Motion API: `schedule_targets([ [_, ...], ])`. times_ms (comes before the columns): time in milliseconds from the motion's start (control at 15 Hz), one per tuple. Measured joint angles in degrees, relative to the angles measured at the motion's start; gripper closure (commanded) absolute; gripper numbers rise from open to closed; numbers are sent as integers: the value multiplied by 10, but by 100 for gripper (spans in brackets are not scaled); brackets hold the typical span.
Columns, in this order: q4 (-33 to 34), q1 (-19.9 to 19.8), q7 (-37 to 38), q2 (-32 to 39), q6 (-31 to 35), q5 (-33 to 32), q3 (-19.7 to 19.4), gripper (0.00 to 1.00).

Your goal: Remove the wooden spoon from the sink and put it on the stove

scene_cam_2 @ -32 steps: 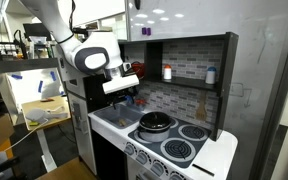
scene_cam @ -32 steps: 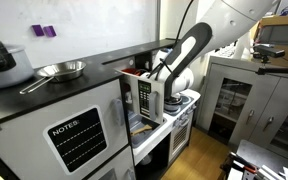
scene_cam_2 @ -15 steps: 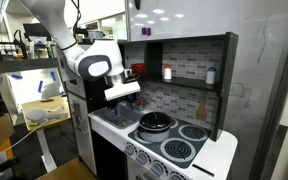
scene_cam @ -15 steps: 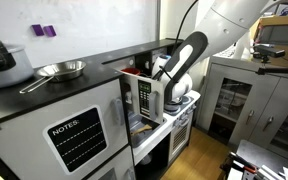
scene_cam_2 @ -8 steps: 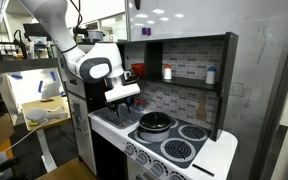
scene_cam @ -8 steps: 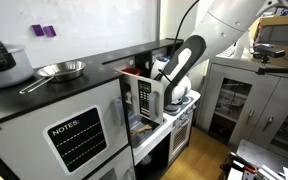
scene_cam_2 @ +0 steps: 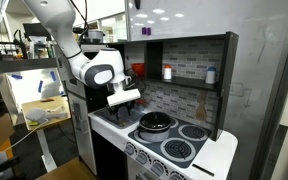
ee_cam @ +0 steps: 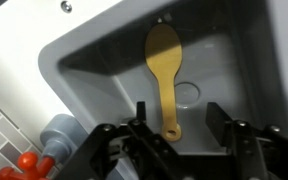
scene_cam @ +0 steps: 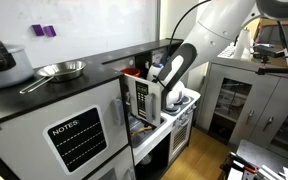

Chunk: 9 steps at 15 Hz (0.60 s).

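The wooden spoon [ee_cam: 165, 70] lies flat on the floor of the grey sink [ee_cam: 89, 62], its bowl at the far end and the holed handle end towards me. My gripper [ee_cam: 177, 120] hangs low in the sink with its jaws apart. The handle end lies between the two fingers, nearer the left fingertip [ee_cam: 139, 112], and neither pad presses on it. In an exterior view my gripper [scene_cam_2: 124, 99] is at the sink end of the toy kitchen, left of the stove [scene_cam_2: 184, 143]. The spoon is visible in one exterior view.
A dark pot [scene_cam_2: 156, 122] stands on the stove's back-left burner. Bottles sit on the shelf [scene_cam_2: 184, 75] above it. A grey knob [ee_cam: 60, 132] and a red part [ee_cam: 29, 164] sit beside the sink. A steel pan [scene_cam: 62, 70] rests on the black counter.
My gripper has sunk lower into the sink. Its jaws have narrowed around the spoon's handle end.
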Motion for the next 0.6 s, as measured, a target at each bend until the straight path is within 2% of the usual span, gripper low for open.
schedule_targets([
  [600,21,-15,1,41,0,-10,9,36],
])
